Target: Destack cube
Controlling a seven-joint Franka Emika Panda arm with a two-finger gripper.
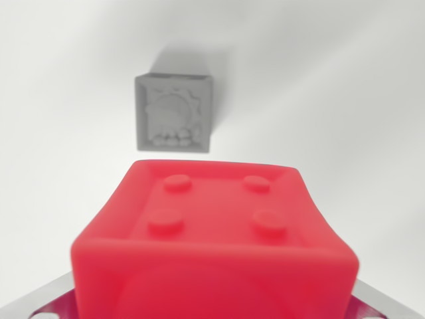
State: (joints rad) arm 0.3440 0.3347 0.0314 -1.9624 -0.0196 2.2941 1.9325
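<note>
Close under the camera, filling the lower half of the wrist view, sits a red cube (216,246), blurred by its nearness. Its upper face is recessed inside a raised rim and carries four round studs, two toward the top edge and two nearer the lens. At the bottom corners of the frame, pale grey metal parts of the hand (216,312) jut out on either side of the red cube, the one on the wrist view's left showing small holes and a reddish reflection; the cube sits between these parts and appears to be pinched by the hand, though the fingertips themselves are hidden behind it, so the contact cannot be seen directly. Beyond the red cube, higher in the frame and a little toward the wrist view's left, a grey cube (174,113) rests alone on the white surface (345,100). Its top face shows a moulded relief, a round toothed shape like a sun or gear with small lumps along the lower edge, framed by a raised border. A soft shadow falls from the grey cube toward the top of the frame. The two cubes are apart, not stacked.
</note>
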